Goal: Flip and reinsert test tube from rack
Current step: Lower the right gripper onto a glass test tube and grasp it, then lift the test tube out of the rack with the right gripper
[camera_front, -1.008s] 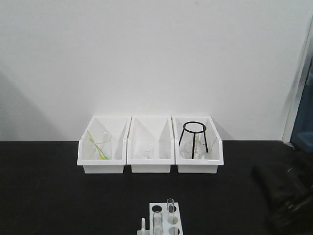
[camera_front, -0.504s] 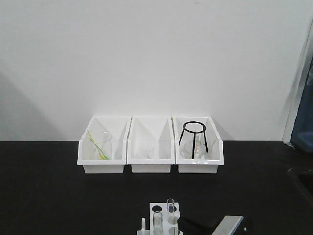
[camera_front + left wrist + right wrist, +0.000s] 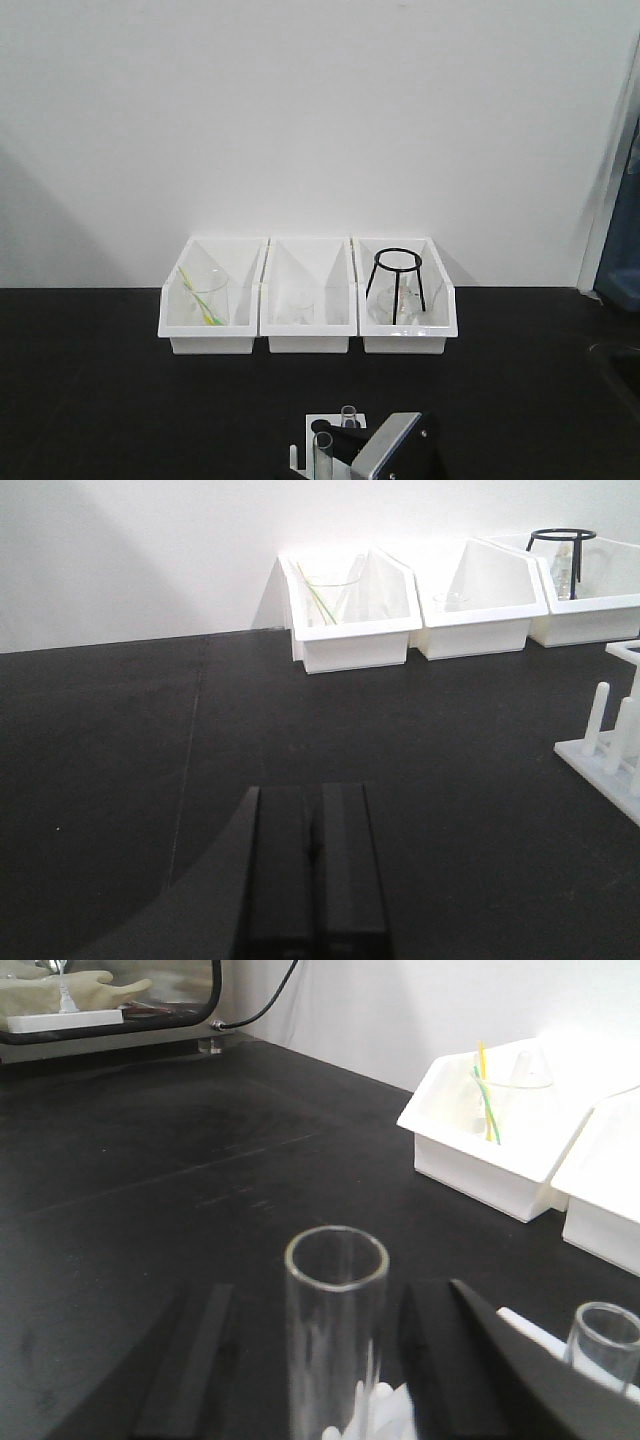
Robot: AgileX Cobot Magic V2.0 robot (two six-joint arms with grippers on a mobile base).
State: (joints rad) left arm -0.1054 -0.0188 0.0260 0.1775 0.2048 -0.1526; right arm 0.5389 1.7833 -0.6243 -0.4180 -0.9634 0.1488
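The white rack (image 3: 312, 420) stands at the table's near edge in the front view, with two clear test tubes upright in it: a near test tube (image 3: 322, 455) and a far one (image 3: 348, 414). My right gripper (image 3: 345, 448) has reached in from the right at the rack. In the right wrist view it (image 3: 322, 1300) is open, its black fingers (image 3: 200, 1345) standing either side of the near test tube (image 3: 336, 1330) with gaps on both sides. The second tube (image 3: 607, 1345) is off to the right. My left gripper (image 3: 312, 800) is shut and holds nothing, left of the rack's pegged edge (image 3: 600, 750).
Three white open-front bins (image 3: 308, 340) line the back wall. The left bin holds a beaker with yellow-green sticks (image 3: 205, 300), the middle one a small beaker, the right one a black tripod stand (image 3: 397, 275). A glass-fronted box (image 3: 110, 1005) stands far left in the right wrist view.
My right gripper has come in from the right edge to the rack and now partly covers it, straddling the near test tube. Rack and tubes have not moved.
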